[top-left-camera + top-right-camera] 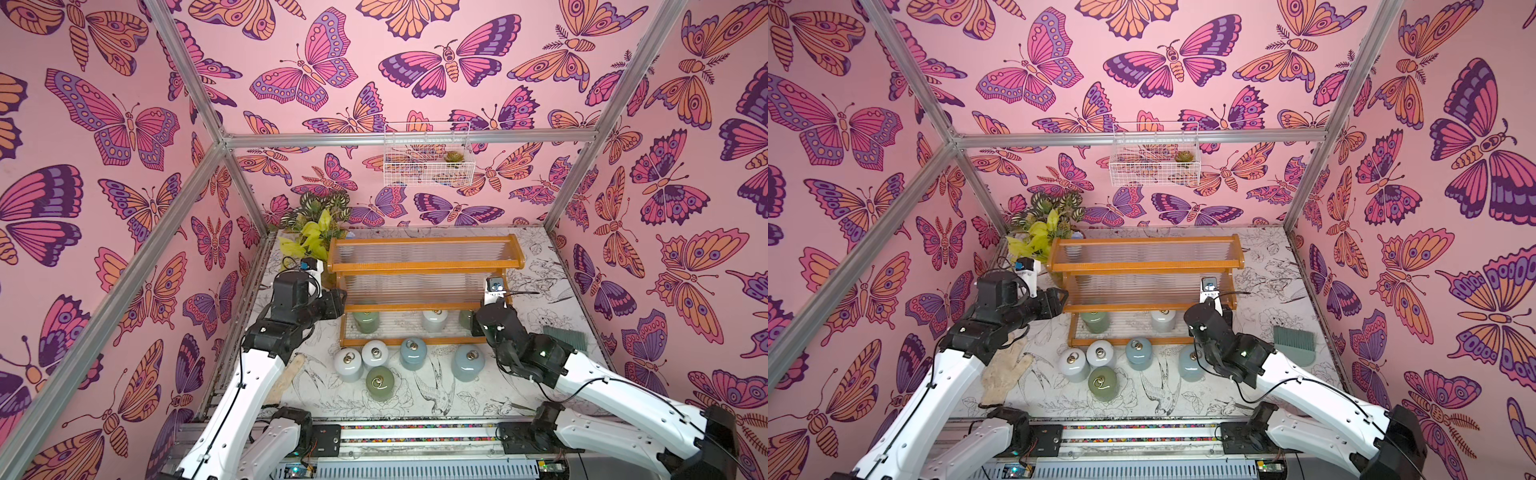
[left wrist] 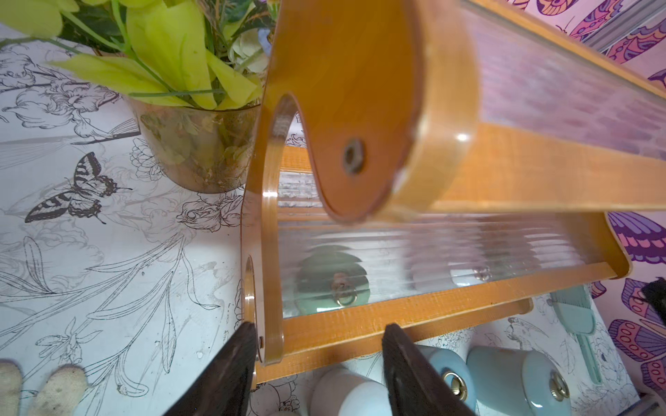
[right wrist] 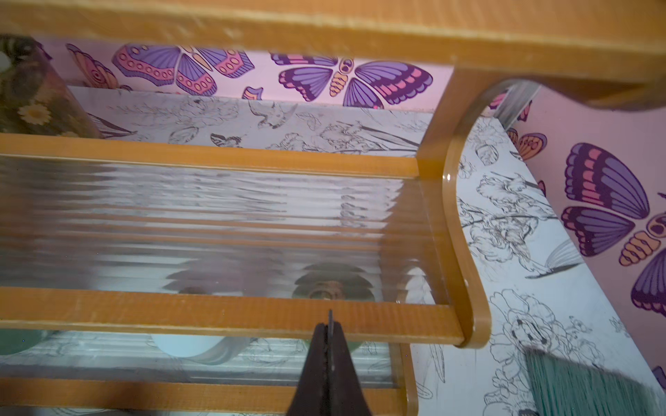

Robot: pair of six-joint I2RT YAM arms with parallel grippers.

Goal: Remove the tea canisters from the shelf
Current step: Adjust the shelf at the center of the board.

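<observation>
Nearest, off counter front edge: left arm & right arm, both angled up, fwd & inward, elbows bent, wrists at shelf ends, about mid-tier height. At shelf's left front corner: left jaws, part open, not clamped on end panel or mid-tier rail. Nr right end of same rail: right jaws, pressed together, nothing betw. them; contact w/ rail unclear. Shelf toward counter's back edge, long axis parallel to it, steps facing front edge.

On lowest tier: green canister nr left end, white canister mid, 2nd green canister nr right end, half hidden by right arm. On counter just ahead of shelf: 2nd white canister, 3rd white canister just beside it, 3rd green canister closest to front edge, blue canister, 2nd blue canister. All eight upright, ring lids up, long axes vertical.

Back left corner: glass vase w/ leafy plant. On back wall: wire basket w/ small succulent inside.
</observation>
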